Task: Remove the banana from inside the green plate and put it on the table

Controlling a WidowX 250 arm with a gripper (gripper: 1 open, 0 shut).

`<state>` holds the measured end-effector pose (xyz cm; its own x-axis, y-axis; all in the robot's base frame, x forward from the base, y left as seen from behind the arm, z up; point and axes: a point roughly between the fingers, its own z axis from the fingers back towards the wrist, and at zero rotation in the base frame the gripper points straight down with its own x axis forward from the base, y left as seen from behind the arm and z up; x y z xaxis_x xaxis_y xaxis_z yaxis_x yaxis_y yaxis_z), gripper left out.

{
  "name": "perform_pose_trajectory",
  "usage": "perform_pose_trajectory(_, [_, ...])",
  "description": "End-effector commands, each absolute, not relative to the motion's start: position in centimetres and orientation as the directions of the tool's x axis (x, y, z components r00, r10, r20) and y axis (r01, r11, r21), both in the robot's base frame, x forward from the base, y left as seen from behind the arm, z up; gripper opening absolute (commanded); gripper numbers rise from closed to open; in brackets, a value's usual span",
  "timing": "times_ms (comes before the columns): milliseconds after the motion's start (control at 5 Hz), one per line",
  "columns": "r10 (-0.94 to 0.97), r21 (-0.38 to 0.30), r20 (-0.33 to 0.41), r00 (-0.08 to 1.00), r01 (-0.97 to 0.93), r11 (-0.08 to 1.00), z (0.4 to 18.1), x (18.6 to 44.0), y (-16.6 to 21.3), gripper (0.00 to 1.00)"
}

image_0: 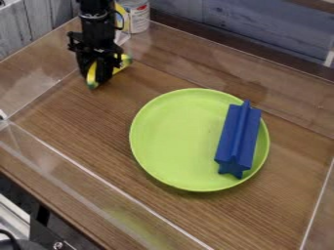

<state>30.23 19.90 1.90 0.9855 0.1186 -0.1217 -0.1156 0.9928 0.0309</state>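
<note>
The banana [107, 68] is out of the green plate [177, 146] and down at the table [78, 137] surface, well apart from the plate, with the tool [98, 70] clamped on it; release remains.

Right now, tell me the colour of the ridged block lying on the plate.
Blue. The ridged block lies on the right side of the lime-green plate; the camera view shows it plainly.
</note>
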Motion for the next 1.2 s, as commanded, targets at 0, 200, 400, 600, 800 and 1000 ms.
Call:
perform_pose_trajectory(0, [0.152, 0.018, -0.116, 0.982, -0.151, 0.988, 2.7, 29.4, 20.9, 1.00])
perform_pose_trajectory(200, [0.152, 0.005, -0.107, 0.982, -0.153, 0.988, 3.4, 29.3, 20.8, 1.00])
perform_pose_trajectory(400, [0.152, -0.022, -0.039, 0.988, -0.153, 0.988, 6.8, 29.5, 20.5, 1.00])
perform_pose_trajectory(600, [0.151, -0.049, 0.025, 0.988, -0.150, 0.987, 10.1, 29.7, 20.3, 1.00])
perform_pose_trajectory(800, [0.144, -0.071, 0.076, 0.987, -0.139, 0.988, 12.6, 30.4, 20.4, 1.00])
perform_pose_trajectory(1000, [0.136, -0.071, 0.080, 0.987, -0.131, 0.989, 11.5, 31.6, 21.4, 1.00])
